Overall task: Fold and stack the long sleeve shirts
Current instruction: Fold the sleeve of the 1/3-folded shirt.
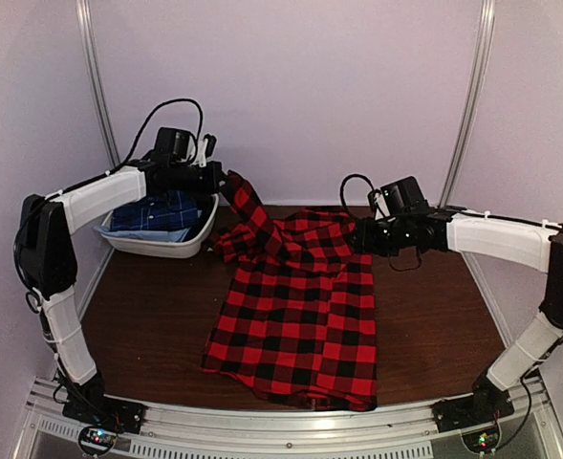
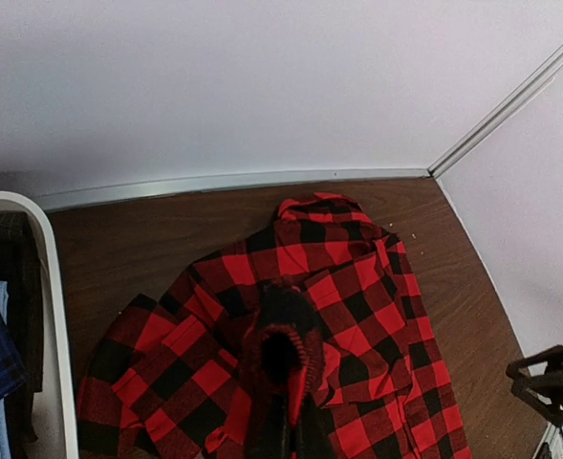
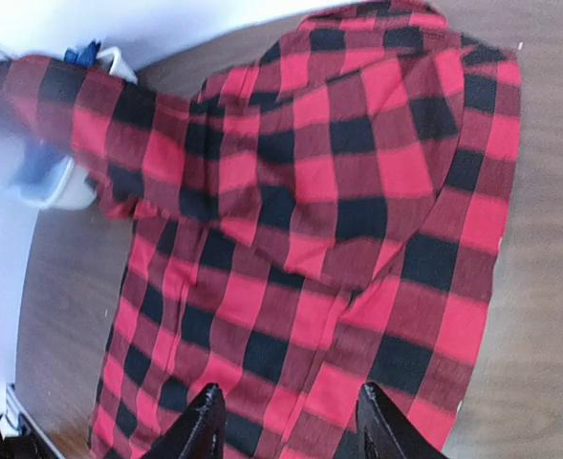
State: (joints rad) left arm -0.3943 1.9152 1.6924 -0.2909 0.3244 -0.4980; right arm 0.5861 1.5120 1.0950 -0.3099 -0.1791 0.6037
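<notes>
The red-and-black checked shirt (image 1: 300, 316) lies spread on the brown table, its hem near the front edge; no white letters show. My left gripper (image 1: 222, 182) is shut on its sleeve (image 1: 248, 206) and holds it up above the table at the back left. In the left wrist view the cuff (image 2: 283, 330) drapes over and hides the fingers. My right gripper (image 1: 360, 235) is open well above the shirt's right shoulder; its fingers (image 3: 205, 426) are empty. The navy blue shirt (image 1: 157, 212) lies in a white basin.
The white basin (image 1: 162, 247) stands at the back left of the table, under the left arm; its rim also shows in the left wrist view (image 2: 52, 287). White walls close the back and sides. Bare brown table (image 1: 434, 316) lies either side of the shirt.
</notes>
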